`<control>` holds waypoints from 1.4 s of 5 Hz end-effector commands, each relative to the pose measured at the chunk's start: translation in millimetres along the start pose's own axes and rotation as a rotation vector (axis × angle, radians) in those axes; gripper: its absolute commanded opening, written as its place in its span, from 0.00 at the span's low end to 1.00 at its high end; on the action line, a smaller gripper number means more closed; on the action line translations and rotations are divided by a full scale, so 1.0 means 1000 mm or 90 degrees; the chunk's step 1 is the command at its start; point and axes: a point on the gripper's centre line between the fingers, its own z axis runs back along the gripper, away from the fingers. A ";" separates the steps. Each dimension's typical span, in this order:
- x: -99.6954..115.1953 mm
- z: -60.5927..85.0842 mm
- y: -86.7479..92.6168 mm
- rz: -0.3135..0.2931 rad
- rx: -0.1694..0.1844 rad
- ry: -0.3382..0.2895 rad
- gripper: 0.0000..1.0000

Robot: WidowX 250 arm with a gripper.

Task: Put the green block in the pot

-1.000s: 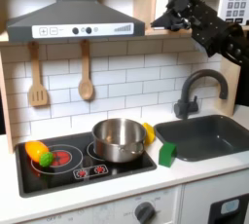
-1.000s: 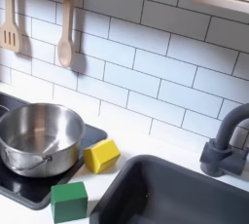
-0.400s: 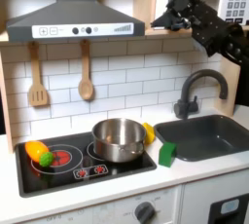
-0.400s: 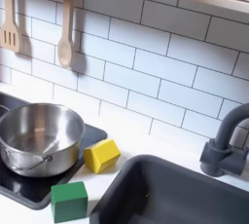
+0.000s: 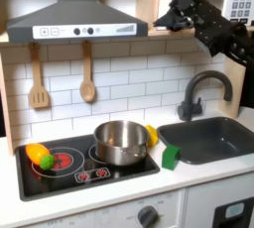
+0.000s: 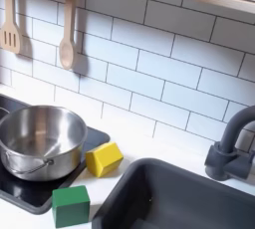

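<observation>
The sink [image 5: 206, 138] takes up the right of the counter in the first exterior view, a dark basin with a dark tap [image 5: 201, 91] curving over its far edge; in the second exterior view the basin [image 6: 189, 205] lies at the lower right with the tap [image 6: 232, 149] beside it. To the left sits the black stove top [image 5: 74, 165] with its red rings. The robot arm [image 5: 220, 29] hangs high at the upper right of the first exterior view, well above the counter, and its gripper [image 5: 167, 19] points left near the shelf edge; I cannot tell whether its jaws are spread or pressed together. The pot [image 5: 120, 141] stands upright on the right side of the stove top, seen also at the second exterior view's left [image 6: 38, 140]. The green block [image 5: 171, 157] rests on the counter between the pot and the sink, just off the stove's near right corner, near the pot but apart from it [image 6: 71, 206]. A yellow piece [image 6: 104, 159] lies just beyond it, beside the pot's far right. An orange toy with a green ball [image 5: 40, 156] lies on the stove's left
</observation>
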 end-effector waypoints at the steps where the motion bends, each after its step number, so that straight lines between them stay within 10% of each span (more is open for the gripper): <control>1: 0.001 -0.001 0.001 -0.001 0.006 0.001 1.00; 4: -0.005 -0.002 0.003 -0.002 0.011 0.033 1.00; 7: -0.019 0.010 0.007 -0.021 0.049 0.199 1.00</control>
